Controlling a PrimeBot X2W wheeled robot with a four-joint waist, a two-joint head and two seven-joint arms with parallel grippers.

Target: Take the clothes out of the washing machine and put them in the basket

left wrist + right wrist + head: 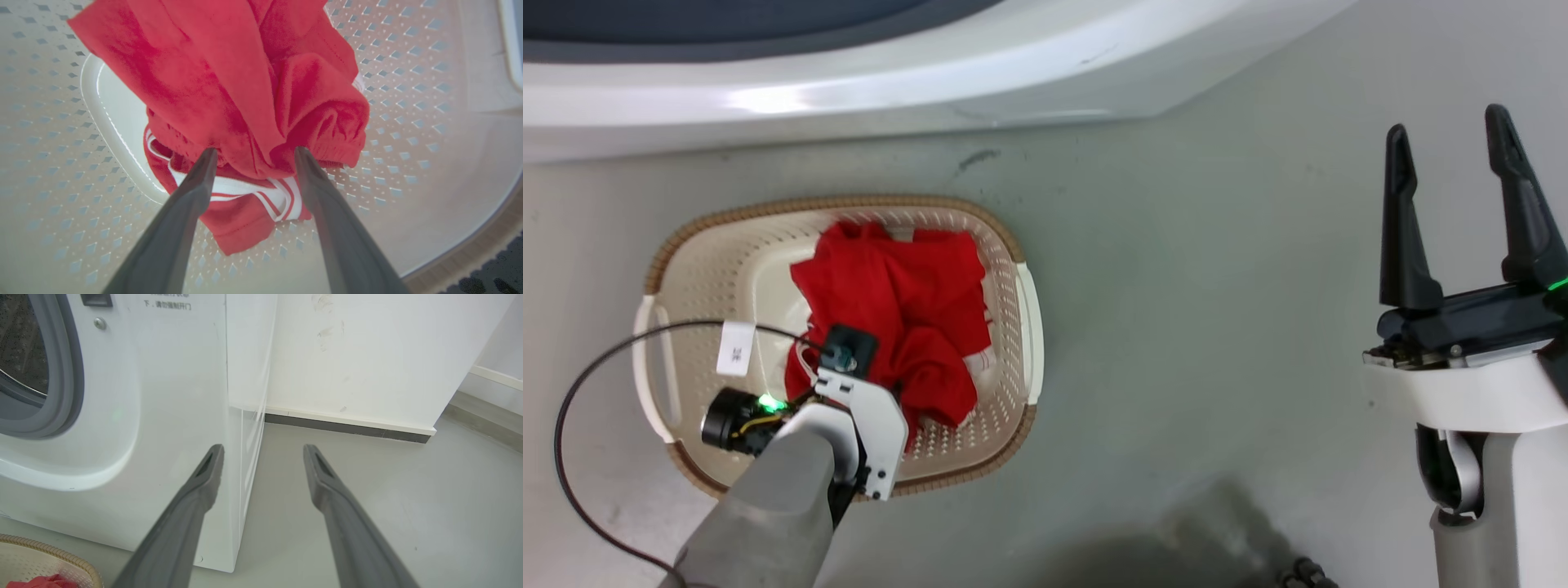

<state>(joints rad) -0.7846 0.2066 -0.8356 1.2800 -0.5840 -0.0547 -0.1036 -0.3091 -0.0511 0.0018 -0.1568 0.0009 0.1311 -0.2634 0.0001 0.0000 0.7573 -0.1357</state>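
Both hands stand open, we record: left hand down on the clothes heaped in the basket (fingertips at the cloth), right hand well apart, over the floor near the washing machine.

Red clothes with white striped trim lie crumpled in one heap inside the basket, filling its right half. Basket is cream, perforated, with a brown woven-look rim, upright, just in front of the white washing machine. Right wrist view: grey-sealed port, dark drum inside.
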